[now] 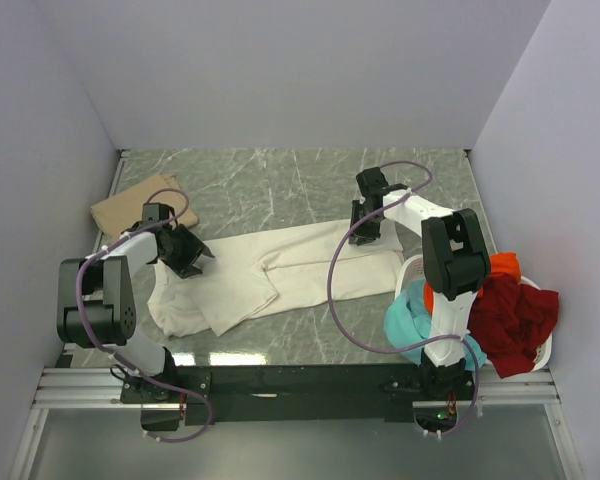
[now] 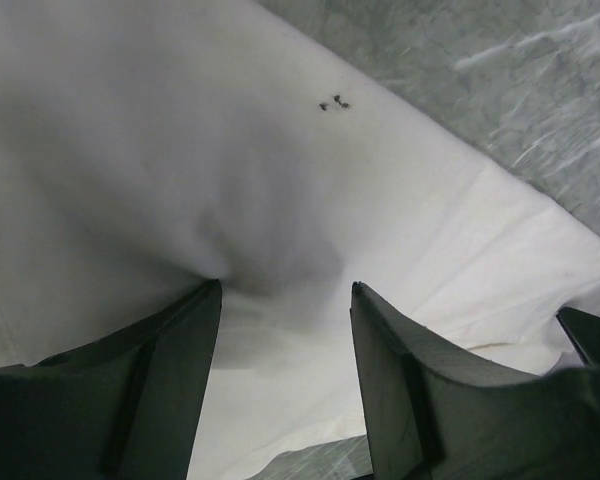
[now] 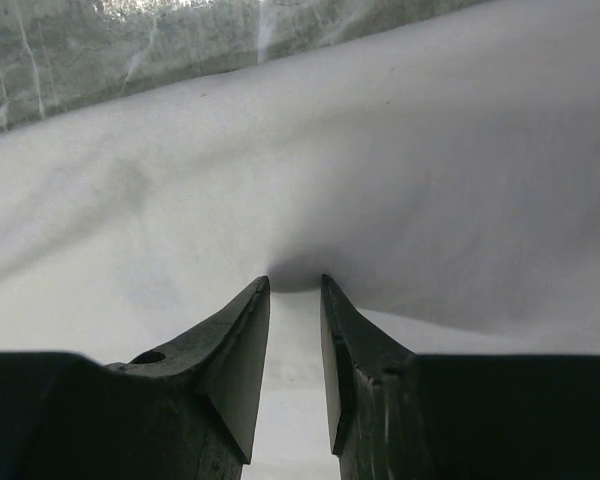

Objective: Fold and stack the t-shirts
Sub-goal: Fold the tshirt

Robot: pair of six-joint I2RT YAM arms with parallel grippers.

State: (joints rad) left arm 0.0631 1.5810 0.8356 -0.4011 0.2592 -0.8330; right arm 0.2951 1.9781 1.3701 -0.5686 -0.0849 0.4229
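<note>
Cream-white t-shirt (image 1: 280,270) is laid out flat in a long band left of the basket (image 1: 410,272). Its near end is just beside the basket rim and its other end is well away from it. It looks partly folded lengthwise, and the end away from the basket is loose and flapped.

Right gripper (image 3: 294,280) is at the basket end, fingers part open and pressing into the cream cloth, with no pinch clamped. Left gripper (image 2: 286,287) is at the end away from the basket. Its jaws are apart and its tips press into the cloth, which puckers there but isn't pinched.

Tan t-shirt (image 1: 132,207) is already folded and sits farthest from the basket, up-left. Teal (image 1: 405,322), orange (image 1: 504,266) and dark red (image 1: 515,318) shirts are in or draped over the basket, not yet folded.

My read is that we're mid-fold on the cream shirt, with one shirt done and three waiting.

The next move probably needs both grippers' jaws to close on a real pinch through all layers before any lift. Otherwise one side drags the band its way and undoes the lengthwise fold. After that, bring one end over the other, flatten, and stack with the tan one.
</note>
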